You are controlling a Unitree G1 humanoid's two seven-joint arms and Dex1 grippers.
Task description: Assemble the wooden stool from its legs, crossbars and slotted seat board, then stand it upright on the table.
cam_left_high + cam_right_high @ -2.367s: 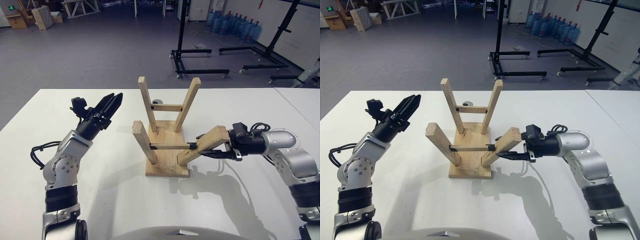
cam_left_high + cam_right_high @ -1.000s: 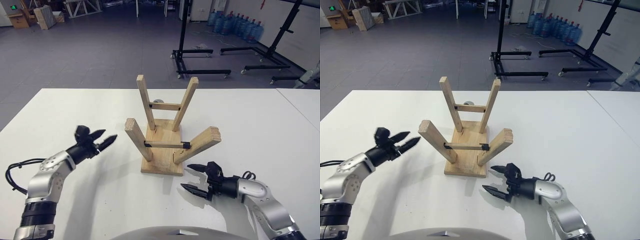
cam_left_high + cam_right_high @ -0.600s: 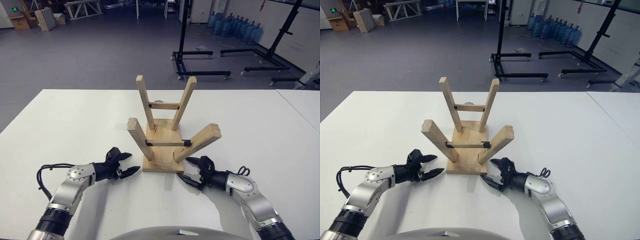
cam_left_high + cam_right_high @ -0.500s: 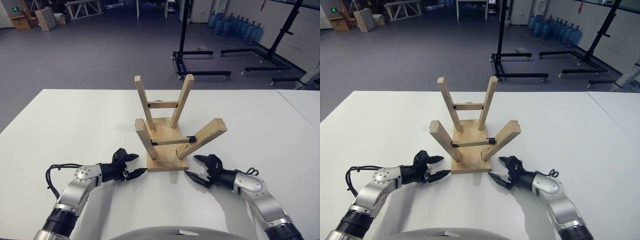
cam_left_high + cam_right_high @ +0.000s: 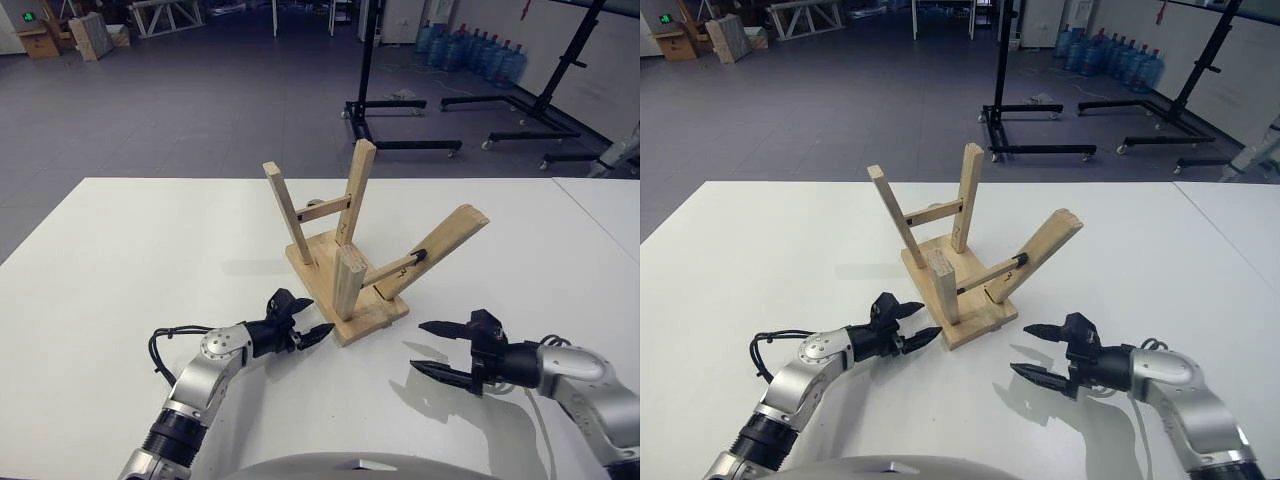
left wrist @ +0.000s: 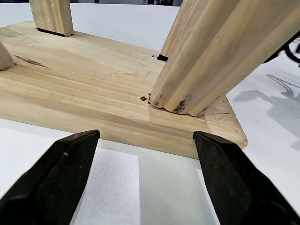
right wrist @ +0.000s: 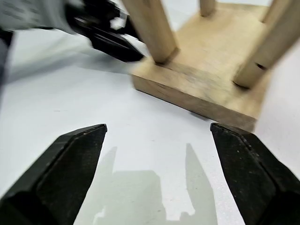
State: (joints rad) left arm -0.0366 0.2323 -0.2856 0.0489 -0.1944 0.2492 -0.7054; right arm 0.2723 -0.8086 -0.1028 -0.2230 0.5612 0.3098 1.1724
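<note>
— What's different from half a second back?
— The left end effector (image 5: pixel 930 318) has slid right along the table (image 5: pixel 100 250) to the seat board's (image 5: pixel 375 312) near-left edge. The upturned stool (image 5: pixel 347 275), mid-table, has swung round, one corner now facing the near edge. The right end effector (image 5: pixel 416 346) has backed off rightward.
— Anything unclear?
— Whether the left tips touch the board. The legs (image 6: pixel 220 56) are cut off in the left wrist view.
— And the end effectors?
— Left: fingers spread, holding nothing, with the board edge just beyond. Right: fingers wide apart, empty, apart from the stool.
</note>
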